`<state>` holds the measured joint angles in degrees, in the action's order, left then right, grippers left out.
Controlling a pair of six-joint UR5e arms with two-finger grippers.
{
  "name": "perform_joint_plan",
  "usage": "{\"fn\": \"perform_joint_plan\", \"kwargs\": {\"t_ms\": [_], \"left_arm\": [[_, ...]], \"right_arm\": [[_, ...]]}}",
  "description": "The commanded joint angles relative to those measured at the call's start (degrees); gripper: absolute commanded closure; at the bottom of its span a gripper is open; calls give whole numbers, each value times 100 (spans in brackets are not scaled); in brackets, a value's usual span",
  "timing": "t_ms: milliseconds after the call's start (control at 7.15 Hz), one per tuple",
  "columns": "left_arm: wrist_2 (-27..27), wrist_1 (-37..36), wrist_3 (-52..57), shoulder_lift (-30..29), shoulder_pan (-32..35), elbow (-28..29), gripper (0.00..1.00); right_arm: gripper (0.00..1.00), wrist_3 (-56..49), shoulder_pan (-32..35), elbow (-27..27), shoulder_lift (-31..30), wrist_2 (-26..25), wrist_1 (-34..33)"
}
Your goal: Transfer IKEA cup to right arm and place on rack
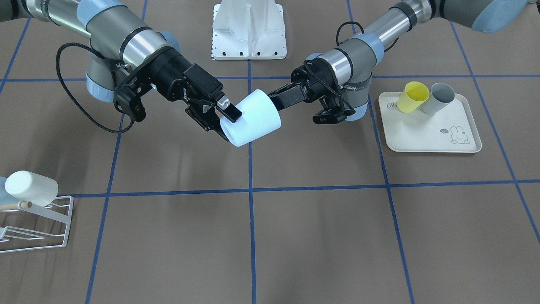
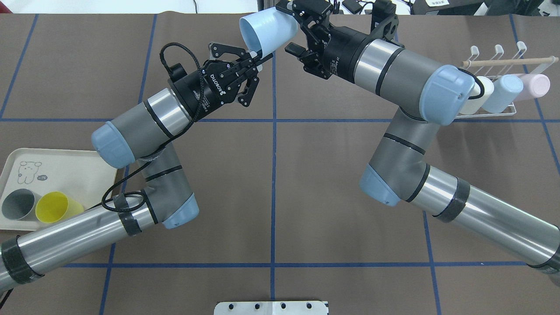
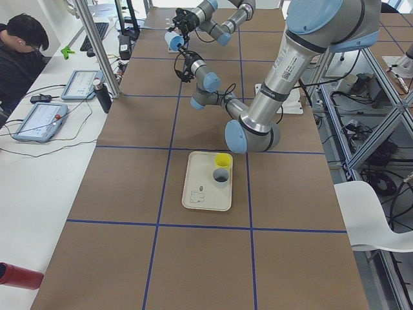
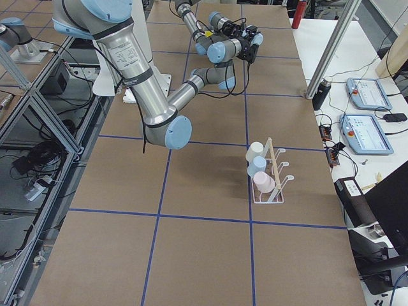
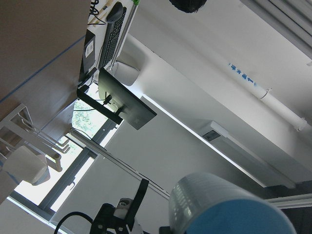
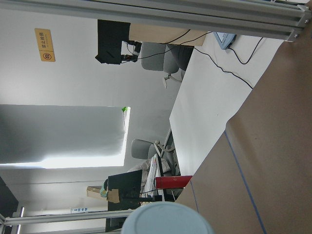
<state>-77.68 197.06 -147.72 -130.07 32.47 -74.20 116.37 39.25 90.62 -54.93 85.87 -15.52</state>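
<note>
A pale blue IKEA cup point(image 1: 253, 120) point(image 2: 267, 30) hangs on its side in the air above the table's middle, far from the robot base. My left gripper point(image 1: 272, 98) point(image 2: 261, 57) is shut on the cup's rim wall, at its open end. The right arm's gripper point(image 1: 226, 123) point(image 2: 288, 27) stands open, with one finger on each side of the cup's closed end. In the overhead view a small gap shows at the lower finger. The white wire rack point(image 2: 490, 112) point(image 1: 38, 238) stands on the robot's right side. It carries a white, a pale blue and a pink cup.
A cream rabbit-print tray point(image 1: 430, 141) point(image 2: 65, 162) on the robot's left holds a yellow cup point(image 1: 413, 97) and a grey cup point(image 1: 438, 98). The robot's white base plate point(image 1: 249, 29) sits at the table edge. A person sits at the side bench point(image 3: 19, 51).
</note>
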Motion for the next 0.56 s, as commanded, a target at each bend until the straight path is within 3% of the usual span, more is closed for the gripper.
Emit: {"fn": "perform_joint_plan", "kwargs": {"t_ms": [0, 420], "left_arm": [[113, -10, 7, -105, -74, 64, 100], [122, -36, 7, -123, -135, 82, 100]], "right_arm": [[0, 0, 4, 0, 0, 0, 5], [2, 0, 4, 0, 0, 0, 5]]}}
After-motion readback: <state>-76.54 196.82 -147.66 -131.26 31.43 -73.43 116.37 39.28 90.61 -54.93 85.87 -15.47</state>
